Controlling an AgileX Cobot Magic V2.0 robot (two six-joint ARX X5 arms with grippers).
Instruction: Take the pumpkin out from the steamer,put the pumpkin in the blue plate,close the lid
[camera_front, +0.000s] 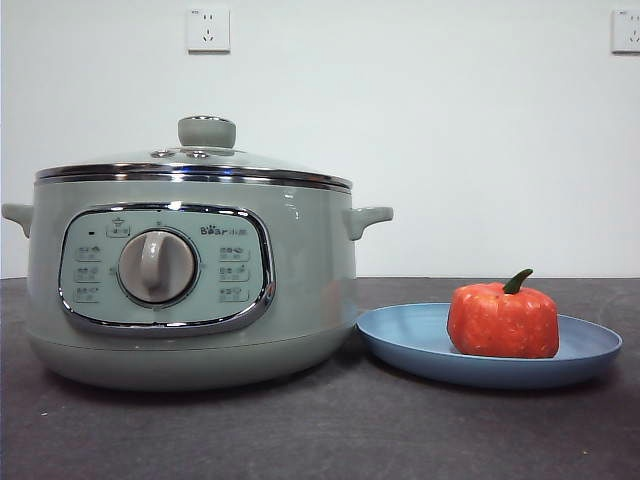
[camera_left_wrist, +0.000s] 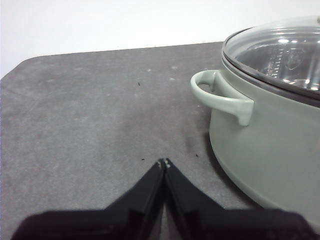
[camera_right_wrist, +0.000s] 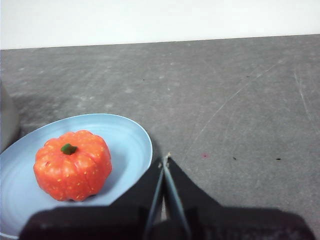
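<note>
Dark grey worktop (camera_front: 320, 430) carries the steamer (camera_front: 190, 300), the lid (camera_front: 195, 165) seated on its rim, and beside it the blue plate (camera_front: 420, 345) holding the pumpkin (camera_front: 503, 320). Only the wrist views show the grippers: left gripper (camera_left_wrist: 163, 162) pinched together beside the steamer's handle (camera_left_wrist: 220, 95), right gripper (camera_right_wrist: 165, 159) likewise closed, empty, just beside the plate's edge.

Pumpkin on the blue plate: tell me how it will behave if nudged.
The pumpkin sits squat and broad-based on the blue plate, so it probably slides rather than rolls. Its ribbed, matte-looking skin likely grips fairly well.
</note>
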